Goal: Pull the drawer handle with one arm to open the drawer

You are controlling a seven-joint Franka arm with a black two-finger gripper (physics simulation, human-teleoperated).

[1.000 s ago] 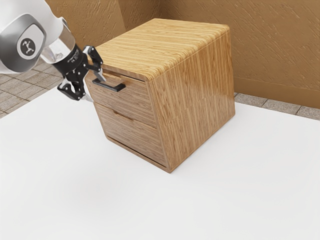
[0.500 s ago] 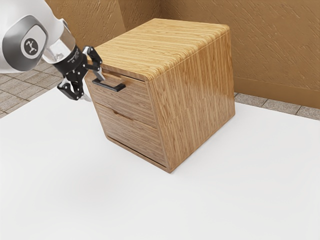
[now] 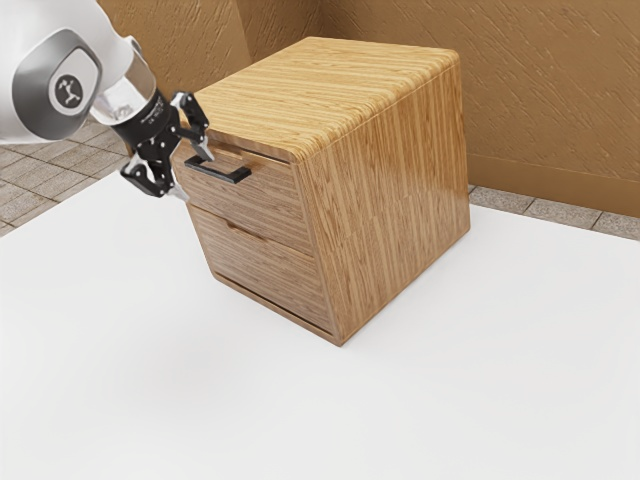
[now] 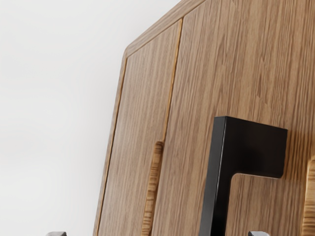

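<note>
Two drawers front the wooden cabinet (image 3: 380, 170), which stands on the white tabletop (image 3: 300, 400). In the exterior view, the top drawer (image 3: 255, 195) carries a black handle (image 3: 220, 173). Its face looks flush with the lower drawer (image 3: 265, 265), so I judge it shut. The claw (image 3: 192, 172) comes in from the exterior view's left with its jaws spread, one above and one below the handle's end on that side. Neither clearly touches the bar, so the claw is open and gripping nothing.

In the wrist view, the handle (image 4: 246, 152) stands out from the top drawer (image 4: 236, 59) straight ahead of the hand. The lower drawer (image 4: 140, 128) lies beside it, with the tabletop (image 4: 49, 98) beyond. Two fingertips (image 4: 257, 233) peek in, one on either side of the bar.

As for progress, the approach looks about done. Closing on the handle and the pull itself remain.
</note>
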